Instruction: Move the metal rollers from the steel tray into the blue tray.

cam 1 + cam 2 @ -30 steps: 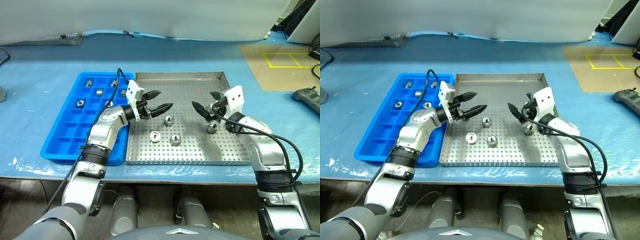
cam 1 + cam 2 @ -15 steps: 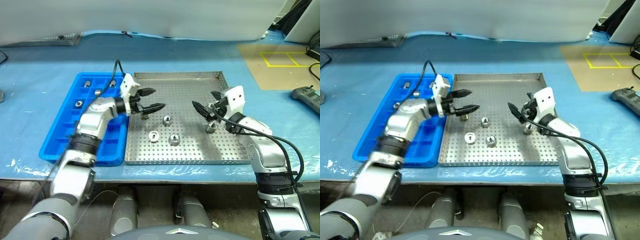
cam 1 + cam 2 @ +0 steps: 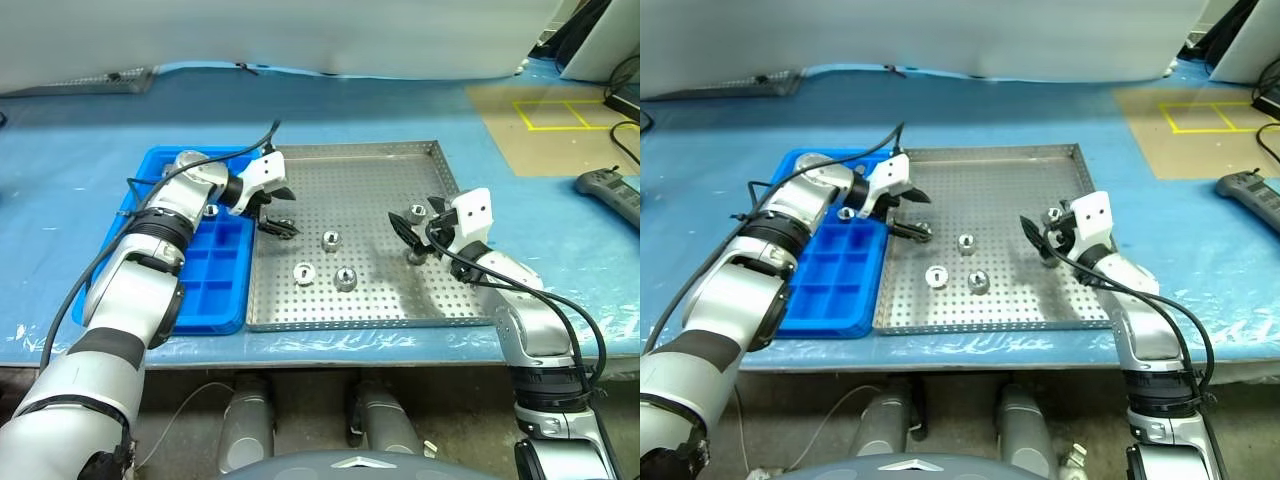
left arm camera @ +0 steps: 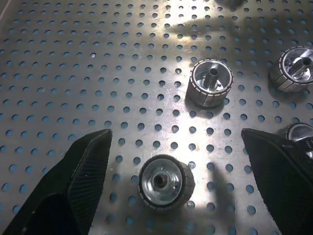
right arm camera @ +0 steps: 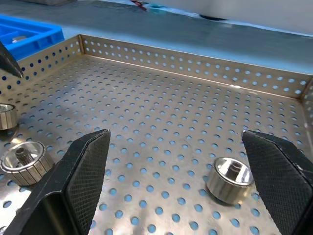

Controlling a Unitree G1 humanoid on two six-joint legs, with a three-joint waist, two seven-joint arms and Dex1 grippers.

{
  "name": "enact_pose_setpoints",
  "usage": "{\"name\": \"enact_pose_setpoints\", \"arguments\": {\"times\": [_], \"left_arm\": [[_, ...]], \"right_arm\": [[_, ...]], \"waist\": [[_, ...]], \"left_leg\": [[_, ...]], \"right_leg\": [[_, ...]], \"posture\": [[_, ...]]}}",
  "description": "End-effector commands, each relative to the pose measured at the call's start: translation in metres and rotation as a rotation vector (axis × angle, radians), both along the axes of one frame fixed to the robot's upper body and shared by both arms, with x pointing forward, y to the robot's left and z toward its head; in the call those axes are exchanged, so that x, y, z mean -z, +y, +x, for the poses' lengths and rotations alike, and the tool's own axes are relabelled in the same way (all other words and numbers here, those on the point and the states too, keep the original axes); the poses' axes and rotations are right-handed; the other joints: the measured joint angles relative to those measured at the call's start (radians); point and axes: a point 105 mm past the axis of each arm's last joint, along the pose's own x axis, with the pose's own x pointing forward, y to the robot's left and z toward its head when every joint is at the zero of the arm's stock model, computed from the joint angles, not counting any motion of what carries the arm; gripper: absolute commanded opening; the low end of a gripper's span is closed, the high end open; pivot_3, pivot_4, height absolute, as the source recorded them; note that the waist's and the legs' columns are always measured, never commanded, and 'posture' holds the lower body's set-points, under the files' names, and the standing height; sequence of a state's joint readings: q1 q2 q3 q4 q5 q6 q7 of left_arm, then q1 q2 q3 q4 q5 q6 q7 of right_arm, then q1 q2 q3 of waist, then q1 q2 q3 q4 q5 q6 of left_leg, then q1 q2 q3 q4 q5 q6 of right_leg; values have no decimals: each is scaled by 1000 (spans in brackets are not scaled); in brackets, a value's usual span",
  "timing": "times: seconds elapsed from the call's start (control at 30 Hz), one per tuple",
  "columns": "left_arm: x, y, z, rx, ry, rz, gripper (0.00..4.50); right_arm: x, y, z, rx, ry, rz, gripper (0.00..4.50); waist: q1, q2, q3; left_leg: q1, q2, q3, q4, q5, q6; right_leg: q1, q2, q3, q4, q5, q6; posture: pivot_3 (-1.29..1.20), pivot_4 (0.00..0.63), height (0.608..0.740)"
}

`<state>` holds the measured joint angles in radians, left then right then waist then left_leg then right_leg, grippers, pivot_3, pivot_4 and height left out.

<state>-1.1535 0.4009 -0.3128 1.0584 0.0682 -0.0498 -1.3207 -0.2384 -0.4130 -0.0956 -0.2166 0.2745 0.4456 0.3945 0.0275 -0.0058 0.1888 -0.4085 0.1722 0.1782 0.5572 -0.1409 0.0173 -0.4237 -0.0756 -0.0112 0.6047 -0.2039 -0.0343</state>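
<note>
Both arms are silver-grey metal with black joint bands, white wrist blocks, loose black cables and ribbed black fingers.

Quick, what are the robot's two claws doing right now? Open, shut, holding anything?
Left gripper: open, holding nothing, with a metal roller lying between its fingers on the steel tray.
Right gripper: open, holding nothing, over the same tray.

Bright even overhead light, glare streaking across the perforated silver steel tray floor, soft shadows lying beside shiny ribbed metal rollers, frames staying sharp.
</note>
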Motion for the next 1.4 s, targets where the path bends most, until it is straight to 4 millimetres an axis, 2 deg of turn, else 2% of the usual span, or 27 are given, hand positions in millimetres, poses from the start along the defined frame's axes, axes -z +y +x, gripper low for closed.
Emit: {"name": "enact_pose_setpoints", "arguments": {"times": [0.03,0.1,0.3,0.33,0.4,0.6,0.73,0.83,0.9,0.97,1.1,1.23,1.33,1.4], "left_arm": [[2,4,8,-15,-66,101,4478],[9,8,11,-29,-85,158,4478],[13,18,17,-76,-103,230,4478],[13,18,19,-89,-112,226,4302],[11,16,19,-99,-108,196,3898],[4,9,14,-79,-52,81,1839],[-27,7,20,-144,-82,-155,444],[-58,16,26,-220,-153,-360,444],[-70,29,23,-286,-228,-449,444],[-75,41,11,-365,-255,-547,444],[-69,71,-21,-621,-335,-651,444],[-67,117,-51,-1010,-471,-823,444],[-57,136,-71,-1157,-536,-813,444],[-50,141,-76,-1214,-513,-827,444]], "right_arm": [[-16,-4,-5,26,-65,0,4500],[-16,-5,-7,34,-66,-1,4500],[-12,-7,-10,61,-64,-1,4500],[-12,-7,-11,63,-65,0,4500],[-12,-7,-11,66,-66,1,4500],[-13,-4,-7,60,-71,11,4500],[-19,13,3,-28,-71,51,4500],[-30,34,18,-134,-81,74,4500],[-38,61,28,-277,-78,95,4500],[-50,94,36,-418,-85,118,4500],[-63,148,48,-633,-99,96,4500],[-72,188,53,-765,-140,39,4500],[-81,208,48,-846,-168,43,4500],[-83,215,47,-870,-176,48,4500]], "waist": [[-7,0,0],[-13,0,0],[-15,0,0],[-16,0,0],[-16,0,0],[-14,0,0],[-13,-1,0],[-10,-1,0],[-8,-1,0],[-9,0,0],[28,1,0],[93,1,0],[133,1,0],[159,2,1]], "left_leg": [[0,0,0,0,0,0],[0,0,0,0,0,0],[0,0,0,0,0,0],[0,0,0,0,0,0],[0,0,0,0,0,0],[0,0,0,0,0,0],[0,0,0,0,0,0],[0,1,-1,1,0,0],[0,1,-2,1,1,-1],[0,2,-2,1,1,-1],[-4,8,-5,0,2,-3],[-15,15,-6,1,3,-4],[-20,18,-7,5,2,-4],[-22,18,-8,6,2,-4]], "right_leg": [[0,0,0,0,0,0],[0,0,0,0,0,0],[0,0,0,0,0,0],[0,0,0,0,0,0],[0,0,0,0,0,0],[0,0,0,0,0,0],[0,0,-1,0,0,-1],[0,0,-2,0,1,-2],[0,0,-3,1,2,-3],[0,0,-3,2,1,-4],[-1,0,-14,3,-3,-11],[-5,1,-24,3,-5,-14],[-5,0,-30,2,-5,-15],[-5,-1,-33,2,-5,-15]], "posture": [[-336,150,740],[-348,150,740],[-364,150,740],[-365,150,740],[-366,150,740],[-322,150,740],[-229,150,740],[-76,150,740],[-13,150,740],[121,150,740],[304,150,740],[394,150,740],[433,150,740],[429,150,740]]}}
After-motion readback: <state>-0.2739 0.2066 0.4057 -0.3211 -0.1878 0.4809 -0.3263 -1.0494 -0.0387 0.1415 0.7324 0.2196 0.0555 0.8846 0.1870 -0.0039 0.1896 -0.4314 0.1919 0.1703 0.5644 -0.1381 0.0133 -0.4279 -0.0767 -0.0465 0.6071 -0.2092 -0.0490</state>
